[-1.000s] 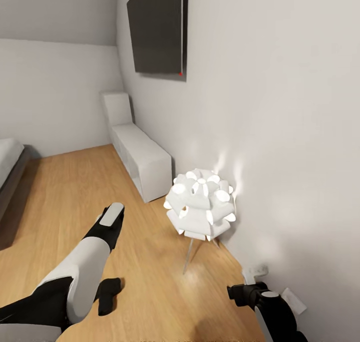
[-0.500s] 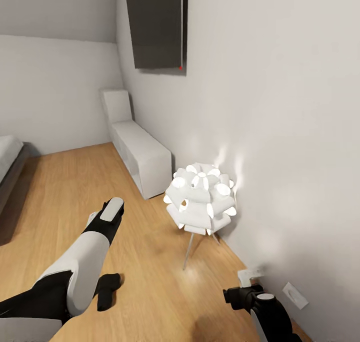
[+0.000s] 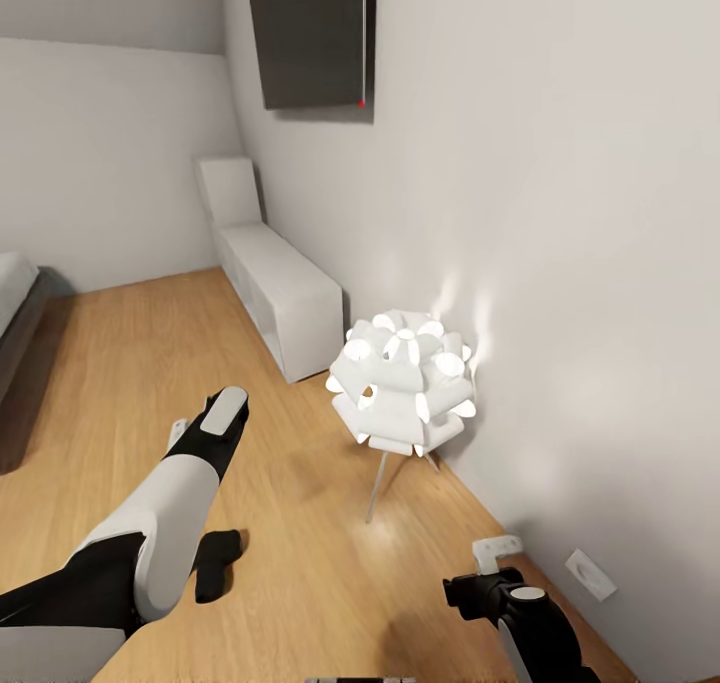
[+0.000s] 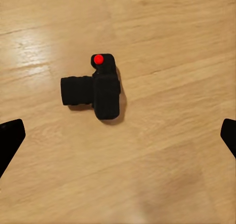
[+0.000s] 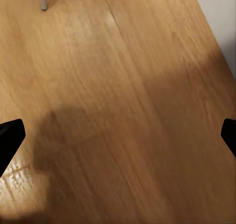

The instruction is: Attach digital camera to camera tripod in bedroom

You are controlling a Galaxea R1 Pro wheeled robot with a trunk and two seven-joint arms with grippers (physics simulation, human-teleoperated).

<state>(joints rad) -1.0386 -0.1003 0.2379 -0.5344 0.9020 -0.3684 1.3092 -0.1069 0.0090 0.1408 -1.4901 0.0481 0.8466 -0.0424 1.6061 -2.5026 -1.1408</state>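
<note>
Head view tilted lower; bed (image 3: 15, 303) cut off.

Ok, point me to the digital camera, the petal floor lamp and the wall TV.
digital camera (image 4: 105, 88), left wrist view, on its black body beside the lens.
petal floor lamp (image 3: 400, 383), head view, on the lit white shade.
wall TV (image 3: 305, 33), head view, on the dark screen.

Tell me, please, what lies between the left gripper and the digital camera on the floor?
Nothing: in the left wrist view only bare wooden floor separates the open left gripper from the digital camera, which lies on it untouched.
</note>
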